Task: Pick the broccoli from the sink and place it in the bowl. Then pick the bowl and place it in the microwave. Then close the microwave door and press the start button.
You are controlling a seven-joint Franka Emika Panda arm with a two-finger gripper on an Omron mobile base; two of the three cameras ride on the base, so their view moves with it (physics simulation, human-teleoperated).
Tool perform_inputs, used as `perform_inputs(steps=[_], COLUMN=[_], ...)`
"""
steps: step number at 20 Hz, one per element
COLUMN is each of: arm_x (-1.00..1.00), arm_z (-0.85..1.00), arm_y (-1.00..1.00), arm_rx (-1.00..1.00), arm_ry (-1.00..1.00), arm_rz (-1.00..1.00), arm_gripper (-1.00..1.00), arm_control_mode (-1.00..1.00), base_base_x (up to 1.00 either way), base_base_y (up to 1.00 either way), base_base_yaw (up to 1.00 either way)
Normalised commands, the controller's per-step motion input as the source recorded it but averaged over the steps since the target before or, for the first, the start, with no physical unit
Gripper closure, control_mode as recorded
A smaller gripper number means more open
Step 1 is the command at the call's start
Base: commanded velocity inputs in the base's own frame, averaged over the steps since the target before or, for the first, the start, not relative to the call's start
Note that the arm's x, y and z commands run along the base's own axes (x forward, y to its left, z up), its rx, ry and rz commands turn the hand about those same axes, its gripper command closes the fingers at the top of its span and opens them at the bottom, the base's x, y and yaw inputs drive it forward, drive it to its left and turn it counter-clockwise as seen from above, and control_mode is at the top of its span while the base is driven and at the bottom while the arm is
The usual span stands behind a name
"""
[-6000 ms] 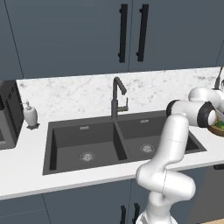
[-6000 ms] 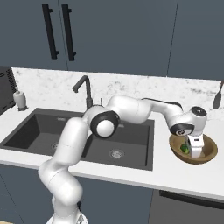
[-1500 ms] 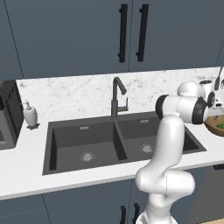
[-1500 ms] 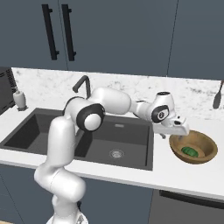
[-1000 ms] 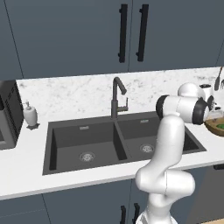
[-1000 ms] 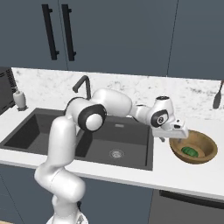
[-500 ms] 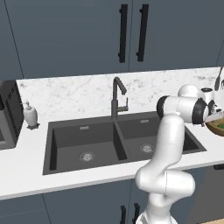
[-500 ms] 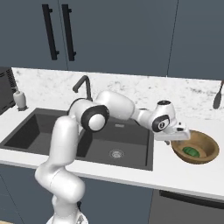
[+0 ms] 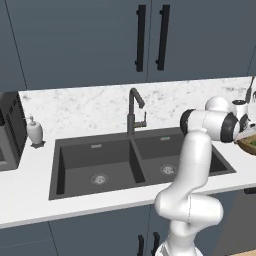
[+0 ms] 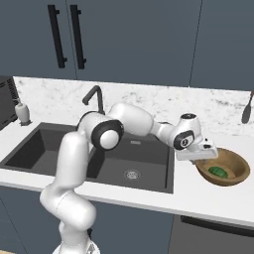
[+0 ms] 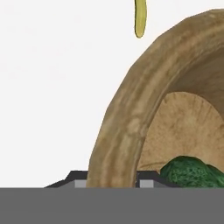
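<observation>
The brown wooden bowl (image 10: 234, 170) stands on the white counter right of the sink (image 10: 44, 149), with the green broccoli (image 10: 217, 171) lying inside it. My gripper (image 10: 204, 154) is at the bowl's near-left rim. In the hand view the bowl's thick rim (image 11: 131, 113) rises between my two fingertips (image 11: 79, 183), which press against it from both sides, and the broccoli (image 11: 190, 173) lies just inside. From the left base view, the gripper (image 9: 243, 134) meets the bowl (image 9: 248, 145) at the far right edge. The microwave (image 9: 7, 132) stands at the far left.
A dark curved faucet (image 9: 134, 107) rises behind the double sink (image 9: 100, 160). A soap dispenser (image 9: 34, 132) stands left of the basin. A utensil (image 10: 245, 111) hangs against the marble backsplash behind the bowl. Dark cabinets run above the counter.
The fingers have narrowed from wide open onto the bowl's rim. The hand has moved left from the bowl's middle to its rim and turned sideways; bowl and broccoli have stayed put.
</observation>
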Motion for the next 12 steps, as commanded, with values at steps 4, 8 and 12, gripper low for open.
perform_inputs(steps=[4, 8, 12], arm_x=[-0.42, -0.38, -0.38], arm_z=[0.21, 0.04, 0.32], arm_y=[0.52, 0.51, 0.20], arm_rx=[-0.19, -0.20, -0.10], arm_ry=[-0.04, 0.01, 0.05], arm_rz=[0.35, 0.47, 0.51], arm_gripper=[1.00, 1.00, 1.00], arm_control_mode=[-1.00, -1.00, -1.00], base_base_x=[0.00, 0.00, 0.00], base_base_y=[0.00, 0.00, 0.00], base_base_yaw=[0.00, 0.00, 0.00])
